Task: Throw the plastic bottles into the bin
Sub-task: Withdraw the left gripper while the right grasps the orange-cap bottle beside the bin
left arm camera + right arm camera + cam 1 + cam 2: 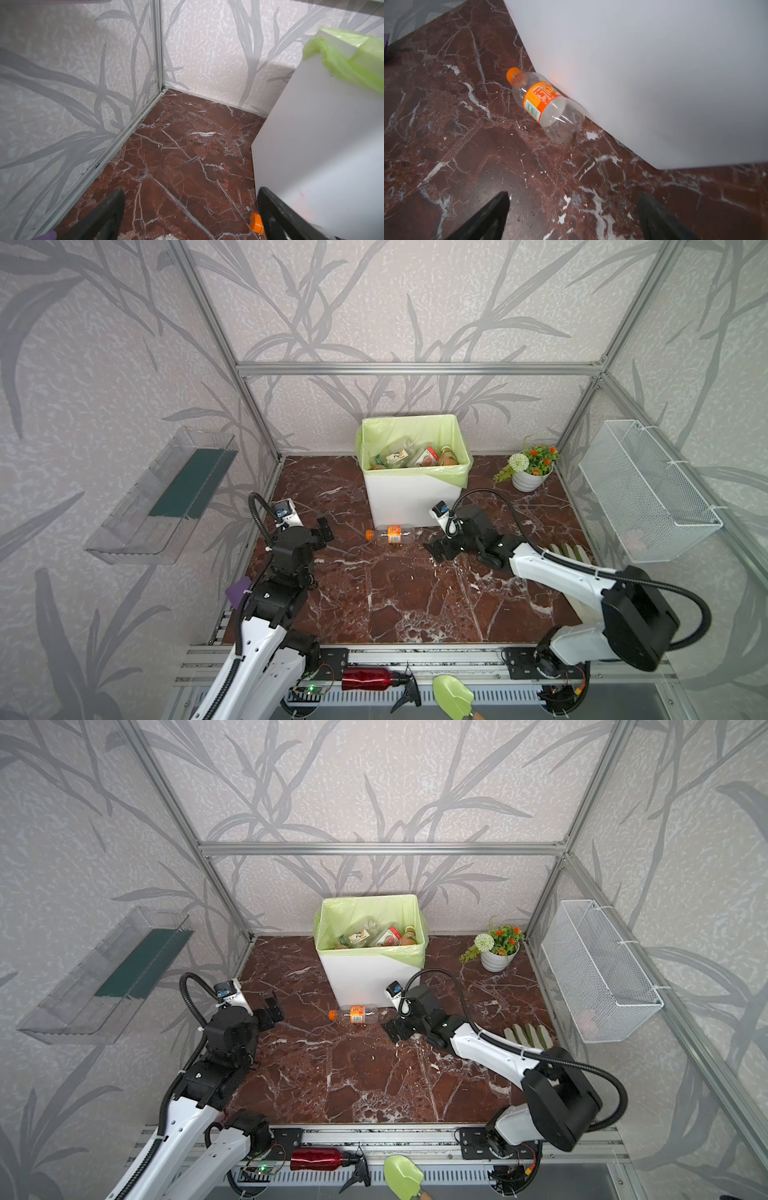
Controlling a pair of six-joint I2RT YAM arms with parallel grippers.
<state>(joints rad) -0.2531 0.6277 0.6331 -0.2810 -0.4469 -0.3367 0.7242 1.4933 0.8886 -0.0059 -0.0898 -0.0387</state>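
**Top views:** bin (pixel 409 502) stands mid far edge of the tabletop (pixel 395 597), with several plastic bottles (pixel 409 456) already inside. One orange-capped bottle (pixel 390 534) is left out. It lies on its side along the bin's front wall, cap toward the left edge. Right gripper (pixel 435 552) is low and near the bottle's base end, jaws apart, empty. Left gripper (pixel 325 531) is nearer the left edge, apart from the bottle, also spread and empty. Both top views agree.

**Left wrist:** left gripper (pixel 191 190) fingers wide, nothing between them. Orange-capped bottle (pixel 256 223) shows only its cap, beside one finger and at the foot of the bin (pixel 311 135) wall.

**Right wrist:** right gripper (pixel 574 195) released, bare marble between the fingers. Orange-capped bottle (pixel 546 104) is ahead, body touching the bin (pixel 654 72) wall. The cap end looks slightly off the wall.

**My read:** this is the right arm's pick.
- The wall leaves no room for a finger behind the body, so either go for the neck end where there seems to be a gap, or drag the bottle clear first.
- Come down from above and centre the jaws.
- Close gently: an empty bottle rolls and crushes.
- Lift above the bag-lined rim before letting go.
- Keep the left arm parked.
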